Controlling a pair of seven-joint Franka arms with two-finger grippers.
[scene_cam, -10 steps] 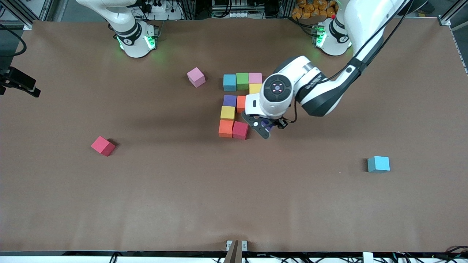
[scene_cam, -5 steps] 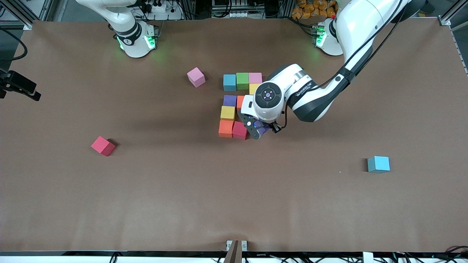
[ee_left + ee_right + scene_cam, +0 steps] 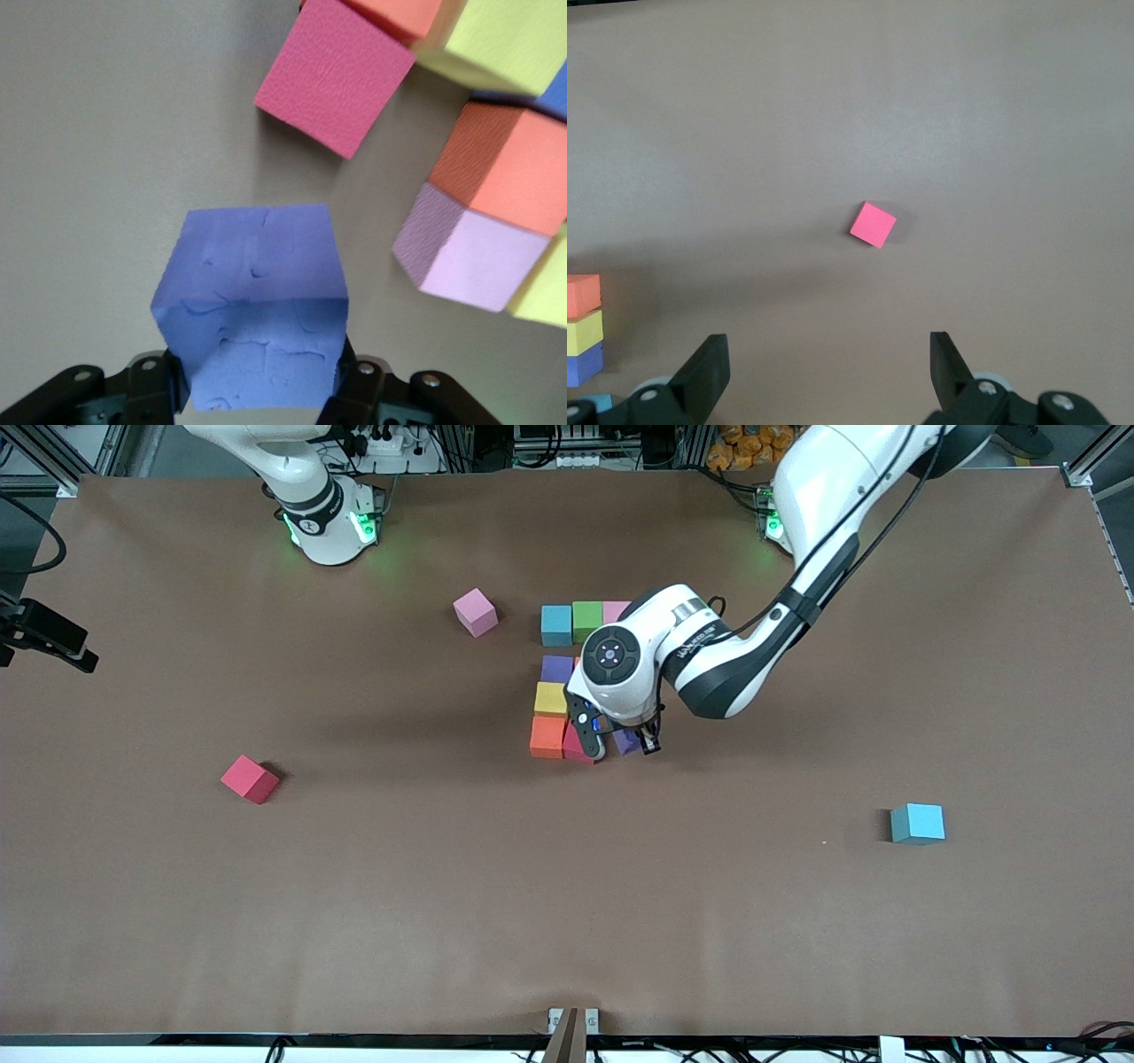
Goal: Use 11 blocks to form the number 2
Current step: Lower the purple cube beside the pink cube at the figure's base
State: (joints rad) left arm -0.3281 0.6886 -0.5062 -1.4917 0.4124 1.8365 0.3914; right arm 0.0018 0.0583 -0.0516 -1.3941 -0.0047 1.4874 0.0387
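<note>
The partly built number 2 (image 3: 556, 668) lies mid-table: a blue, green and pink row, then purple, yellow (image 3: 550, 699), orange (image 3: 547, 736) and red blocks (image 3: 574, 746), some hidden under the left arm. My left gripper (image 3: 617, 741) is shut on a purple block (image 3: 628, 742), low beside the red block. In the left wrist view the purple block (image 3: 252, 301) sits between the fingers (image 3: 168, 381), a small gap from the red block (image 3: 335, 75). My right gripper (image 3: 828, 372) is open and empty, high over the table, with a red block (image 3: 873, 224) in its view.
Loose blocks lie apart: a pink one (image 3: 476, 612) toward the right arm's base, a red one (image 3: 249, 779) toward the right arm's end, a blue one (image 3: 917, 823) toward the left arm's end. Bare brown table surrounds them.
The left gripper has lowered the purple block beside the red block. The right arm has not moved.
</note>
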